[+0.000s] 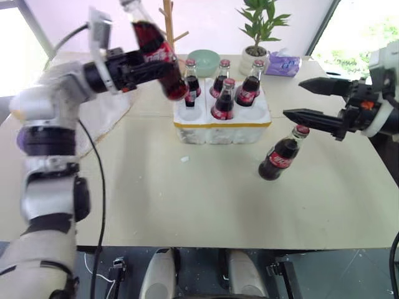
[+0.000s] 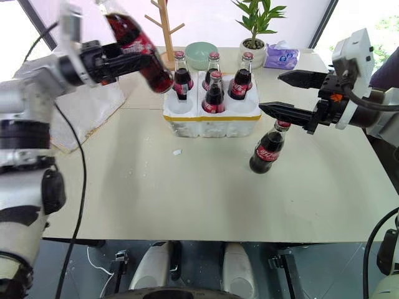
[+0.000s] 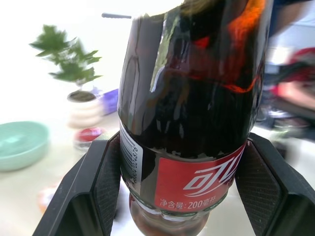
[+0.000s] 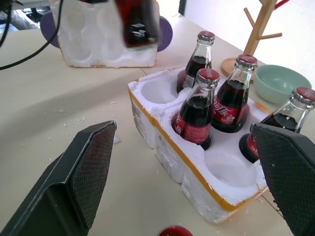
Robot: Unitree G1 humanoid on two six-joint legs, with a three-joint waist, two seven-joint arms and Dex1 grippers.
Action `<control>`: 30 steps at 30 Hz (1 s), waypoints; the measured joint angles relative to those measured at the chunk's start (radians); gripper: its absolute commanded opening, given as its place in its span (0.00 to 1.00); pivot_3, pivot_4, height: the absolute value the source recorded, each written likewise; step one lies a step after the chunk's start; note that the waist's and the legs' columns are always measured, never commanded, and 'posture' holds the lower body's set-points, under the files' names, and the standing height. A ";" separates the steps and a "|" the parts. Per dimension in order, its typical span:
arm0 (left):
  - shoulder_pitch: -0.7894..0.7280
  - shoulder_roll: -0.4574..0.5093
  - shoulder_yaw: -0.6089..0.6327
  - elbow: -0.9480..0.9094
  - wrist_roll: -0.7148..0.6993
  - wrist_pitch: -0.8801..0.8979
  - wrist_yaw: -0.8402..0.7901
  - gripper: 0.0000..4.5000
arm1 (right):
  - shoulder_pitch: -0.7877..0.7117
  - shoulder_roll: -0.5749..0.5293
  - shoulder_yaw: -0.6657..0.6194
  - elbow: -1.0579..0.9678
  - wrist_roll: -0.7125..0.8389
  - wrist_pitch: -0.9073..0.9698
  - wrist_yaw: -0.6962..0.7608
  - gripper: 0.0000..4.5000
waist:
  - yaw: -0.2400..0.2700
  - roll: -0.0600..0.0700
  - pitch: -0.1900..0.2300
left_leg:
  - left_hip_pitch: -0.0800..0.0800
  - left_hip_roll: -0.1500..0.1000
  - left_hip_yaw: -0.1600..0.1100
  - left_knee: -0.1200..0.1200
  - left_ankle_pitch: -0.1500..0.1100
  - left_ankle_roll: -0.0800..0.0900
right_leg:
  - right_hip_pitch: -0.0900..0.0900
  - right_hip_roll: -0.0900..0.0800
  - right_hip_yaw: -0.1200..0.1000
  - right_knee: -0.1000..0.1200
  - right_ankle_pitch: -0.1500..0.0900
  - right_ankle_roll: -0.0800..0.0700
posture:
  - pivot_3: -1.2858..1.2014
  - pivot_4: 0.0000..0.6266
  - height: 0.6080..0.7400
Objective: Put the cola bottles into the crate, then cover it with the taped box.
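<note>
The left arm reaches forward at shoulder height, forearm roughly level and angled toward the right, and its left gripper (image 1: 151,61) is clamped round the label of a cola bottle (image 1: 154,45), which hangs tilted in the air above the crate's left end, cap leaning away to the left and base toward the crate. The crate (image 1: 222,119) sits on the worktop (image 1: 187,199) with four bottles (image 1: 223,99) upright in its wells; two wells show vacant in the right wrist view. The right arm comes in from the right, forearm about level, its right gripper (image 1: 308,99) spread wide and holding nothing. Just below it a sixth bottle (image 1: 282,155) stands on the worktop beside the crate's right front corner. The taped box (image 4: 98,34) rests behind the crate in the right wrist view.
</note>
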 measured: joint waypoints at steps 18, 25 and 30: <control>0.045 -0.138 -0.134 0.219 0.255 -0.301 0.012 1.00 | 0.077 0.001 -0.034 -0.019 -0.006 0.000 -0.047 1.00 | 0.001 0.000 0.001 | -0.003 0.001 0.001 -0.002 0.000 0.000 | -0.005 0.001 0.000 0.002 0.000 0.000 | 0.52 0.24 1.00; 0.050 -0.123 -0.087 0.168 0.198 -0.219 -0.027 1.00 | 0.115 -0.044 -0.106 -0.011 -0.002 0.017 -0.042 1.00 | 0.001 0.000 0.000 | -0.003 0.001 0.000 -0.001 0.000 0.000 | -0.005 0.000 0.001 0.002 0.000 0.000 | 0.52 0.24 1.00; 0.052 -0.002 0.017 -0.113 -0.002 0.057 -0.138 1.00 | 0.292 -0.088 -0.382 -0.028 0.023 0.094 -0.011 1.00 | 0.002 0.000 0.000 | -0.003 0.001 -0.001 -0.002 0.000 0.000 | -0.004 0.001 0.000 0.001 0.000 0.001 | 0.52 0.24 1.00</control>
